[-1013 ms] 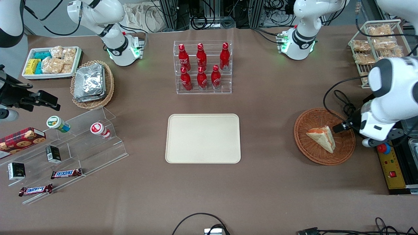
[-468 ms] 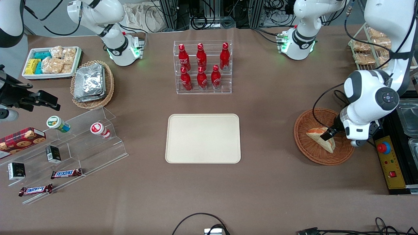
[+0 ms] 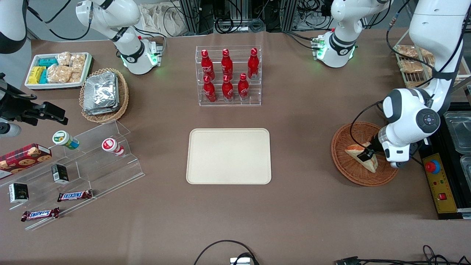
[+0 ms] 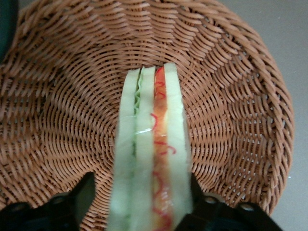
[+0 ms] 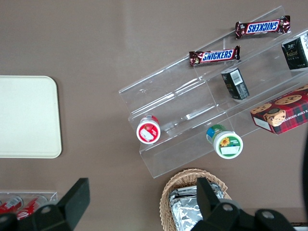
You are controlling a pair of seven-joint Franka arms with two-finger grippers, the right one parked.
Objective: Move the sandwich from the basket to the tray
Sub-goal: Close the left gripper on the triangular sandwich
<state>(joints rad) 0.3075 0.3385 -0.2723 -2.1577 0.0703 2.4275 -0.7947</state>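
Sandwich (image 3: 361, 156) lay in the basket (image 3: 346, 171) at the right of the front frame, while the tray (image 3: 228, 156) sat bare at mid-frame, well apart from it. Over the last second I had brought my gripper (image 3: 365, 155) down onto the wedge, so I judged the grasp was next. My fingers (image 4: 72, 202) were spread, one on each side of the sandwich's layered edge (image 4: 149, 159), not yet squeezing it
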